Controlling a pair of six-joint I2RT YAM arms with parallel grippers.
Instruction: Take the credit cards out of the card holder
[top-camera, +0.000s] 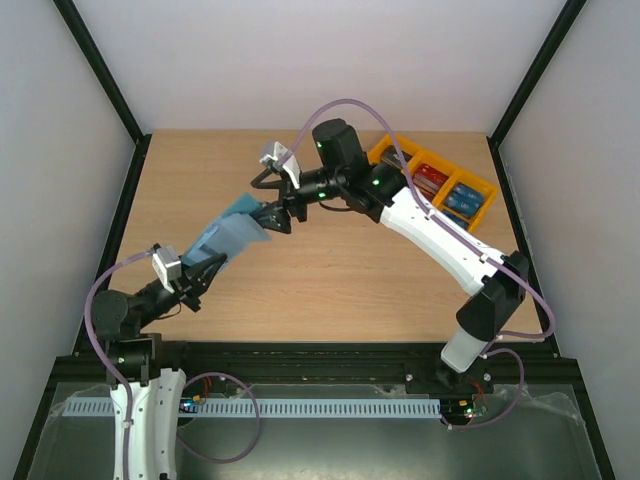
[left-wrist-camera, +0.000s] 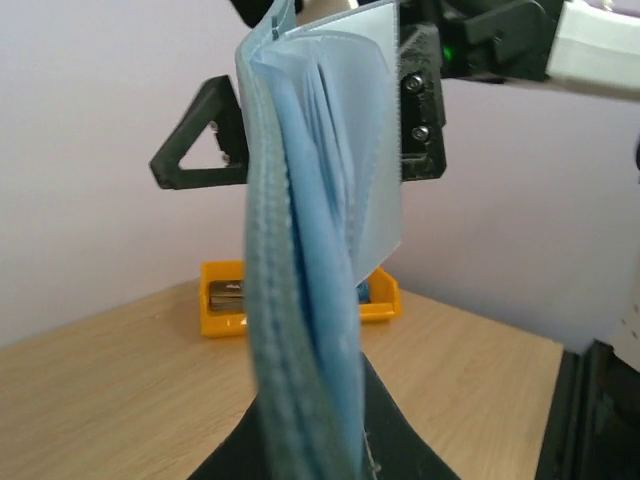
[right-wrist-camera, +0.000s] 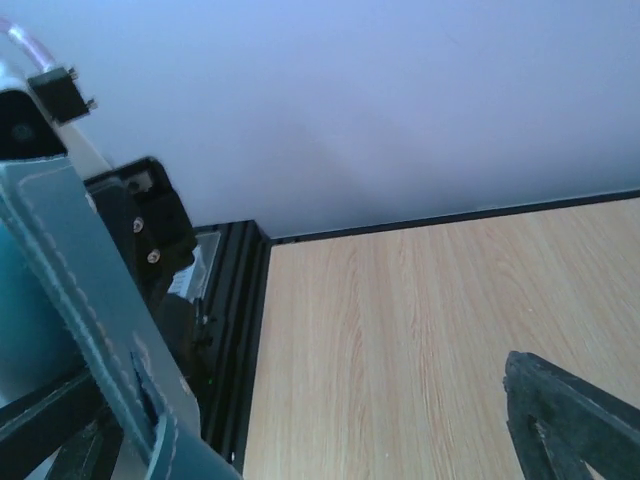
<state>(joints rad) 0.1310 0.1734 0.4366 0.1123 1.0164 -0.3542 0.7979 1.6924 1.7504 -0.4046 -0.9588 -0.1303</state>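
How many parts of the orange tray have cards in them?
3: red cards in the orange tray's middle compartment, blue cards in its nearer end one. The cards in the far end one are partly hidden behind the right arm.

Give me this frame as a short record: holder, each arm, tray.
card holder: held in the air, pockets fanned slightly apart
left gripper: jaws shut on the card holder's lower end
right gripper: jaws open, one on each side of its upper end
orange tray: far right; red card and blue card in separate compartments
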